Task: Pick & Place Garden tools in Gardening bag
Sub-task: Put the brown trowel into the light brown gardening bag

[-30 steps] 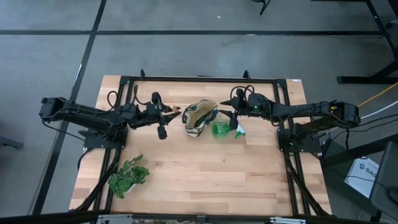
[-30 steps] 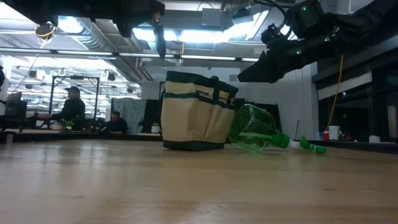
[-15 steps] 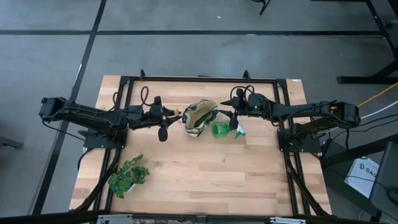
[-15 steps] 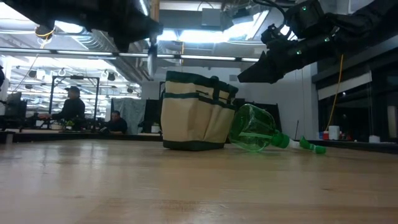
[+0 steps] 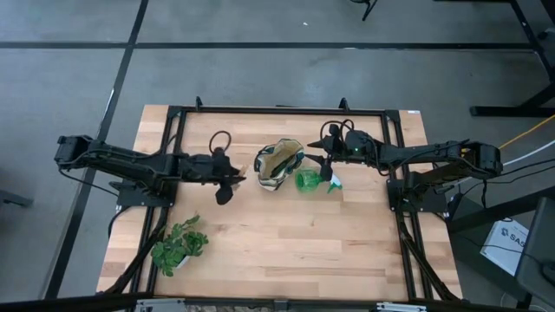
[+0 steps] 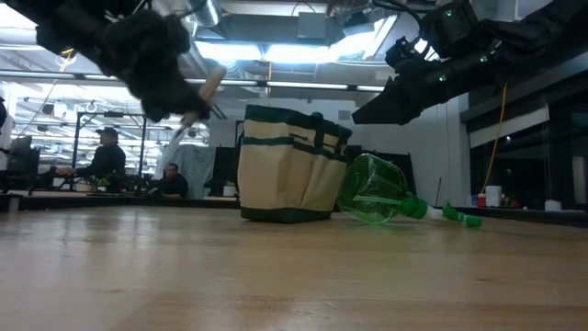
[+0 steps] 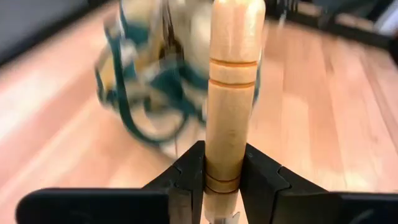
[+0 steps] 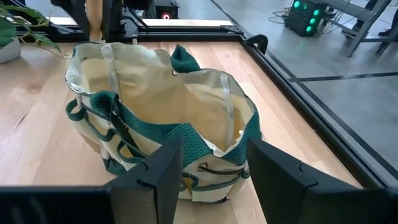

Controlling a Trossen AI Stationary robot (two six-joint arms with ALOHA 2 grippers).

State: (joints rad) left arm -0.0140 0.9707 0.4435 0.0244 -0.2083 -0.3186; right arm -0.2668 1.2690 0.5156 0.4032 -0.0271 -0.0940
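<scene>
My left gripper (image 5: pixel 227 179) is shut on a garden tool with a pale wooden handle (image 7: pixel 230 81), to the left of the gardening bag (image 5: pixel 277 165). The bag is cream with green trim, stands upright and is open at the top (image 8: pixel 161 106). The green spray bottle (image 5: pixel 308 180) lies on its side against the bag's right side (image 6: pixel 377 190). My right gripper (image 8: pixel 214 180) is open and empty above the bottle, right of the bag (image 5: pixel 328 165). No pruning shears show. My left gripper pinches the wooden handle between its two fingers (image 7: pixel 186 174), low on the handle near its grooved end (image 7: pixel 224 163). The handle stands across the fingers, its rounded free end toward the bag. The tool is lifted clear of the table and tilted (image 6: pixel 209 81).
A leafy green plant in a white pot stands near the table's front left. The black frame rails (image 5: pixel 277 110) run round the table's edges. People sit in the room behind the table (image 6: pixel 106 158). Bare wood (image 5: pixel 295 243) lies in front of the bag.
My left gripper has moved a little toward the table's near edge and down, and has turned at the wrist. The wooden-handled tool it holds has tipped from near upright to slanted. It stays shut on the tool. Bag and bottle have kept still.
</scene>
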